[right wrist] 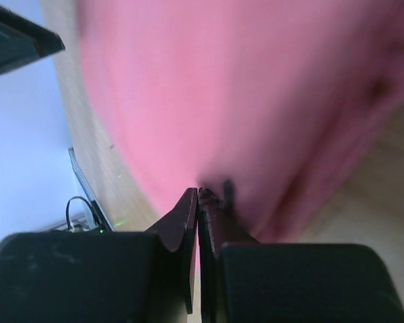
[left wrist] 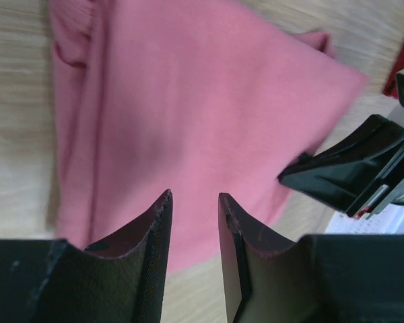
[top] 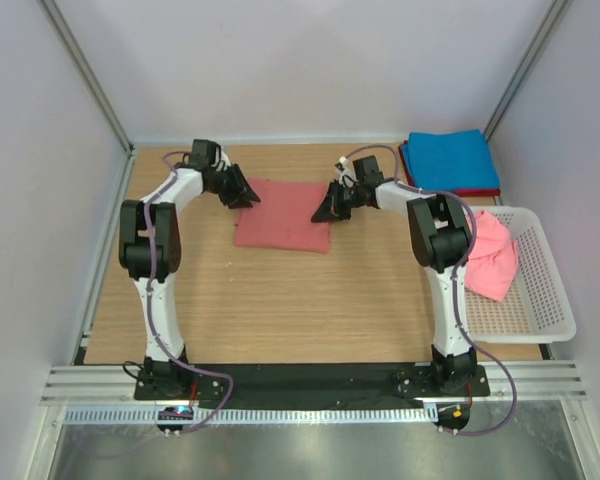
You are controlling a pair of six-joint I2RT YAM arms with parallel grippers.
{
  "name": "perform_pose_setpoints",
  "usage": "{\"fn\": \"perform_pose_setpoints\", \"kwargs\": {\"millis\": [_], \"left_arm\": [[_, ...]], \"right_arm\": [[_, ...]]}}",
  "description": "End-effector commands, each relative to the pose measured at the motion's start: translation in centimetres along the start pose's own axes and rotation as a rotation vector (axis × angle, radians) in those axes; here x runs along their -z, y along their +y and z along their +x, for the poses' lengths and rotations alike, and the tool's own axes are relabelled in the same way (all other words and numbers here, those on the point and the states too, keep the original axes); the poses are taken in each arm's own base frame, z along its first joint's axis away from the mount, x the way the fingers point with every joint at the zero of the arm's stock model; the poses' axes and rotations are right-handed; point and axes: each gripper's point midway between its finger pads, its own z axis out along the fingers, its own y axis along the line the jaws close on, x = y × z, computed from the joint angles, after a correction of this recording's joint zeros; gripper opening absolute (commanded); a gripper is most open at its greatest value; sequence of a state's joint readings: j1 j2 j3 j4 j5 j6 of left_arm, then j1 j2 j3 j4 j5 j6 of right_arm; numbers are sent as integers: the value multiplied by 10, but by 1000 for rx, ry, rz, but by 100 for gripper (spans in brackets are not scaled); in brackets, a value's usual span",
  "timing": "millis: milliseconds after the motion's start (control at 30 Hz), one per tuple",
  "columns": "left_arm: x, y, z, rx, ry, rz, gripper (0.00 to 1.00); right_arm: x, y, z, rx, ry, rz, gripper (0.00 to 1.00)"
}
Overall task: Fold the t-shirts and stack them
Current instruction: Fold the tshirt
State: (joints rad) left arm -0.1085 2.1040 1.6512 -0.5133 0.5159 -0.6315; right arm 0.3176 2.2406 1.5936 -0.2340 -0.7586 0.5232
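right hand (right wrist: 198, 192) clenched empty over an edge of the pink shirt (top: 285, 215), lying flat on the table (top: 280, 310); left hand (left wrist: 194, 196) released, poised over the opposite edge. better to pinch both edges, then lift both sides level.

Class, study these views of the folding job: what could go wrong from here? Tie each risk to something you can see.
1. The right gripper is shut on the red shirt only at its fingertips, so the cloth may slip out when lifted.
2. The left gripper is open over the shirt, holding nothing. If the right grips and pulls alone, the folded shirt could drag or skew on the table.
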Motion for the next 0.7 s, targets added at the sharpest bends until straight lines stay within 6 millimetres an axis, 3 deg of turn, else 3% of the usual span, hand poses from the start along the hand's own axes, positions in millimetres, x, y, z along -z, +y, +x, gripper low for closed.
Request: {"fn": "perform_pose_setpoints", "kwargs": {"millis": [0,67,200,333,433,533,667], "left_arm": [[-36,31,-3,9,13,-17,34],[-53,52,2,26,41,-52,34],[-51,58,-8,38,39,-60,33],[-30,38,-31,23,-9,-47,34],[-15,12,-56,-10,-67,-15,36],[-10,-9,-67,-18,-91,43,38],[-15,-13,-60,-7,-63,76,38]], "right_arm": [[-8,-36,-16,-78,-21,-63,9],[-4,-51,-21,-92,-33,-66,11],[18,-37,-37,-81,-77,-130,18],[47,9,-71,-40,-167,-171,26],[52,23,-90,-18,-215,-164,31],[43,7,-101,-36,-226,-107,32],[22,-19,-112,-64,-223,-76,33]]}}
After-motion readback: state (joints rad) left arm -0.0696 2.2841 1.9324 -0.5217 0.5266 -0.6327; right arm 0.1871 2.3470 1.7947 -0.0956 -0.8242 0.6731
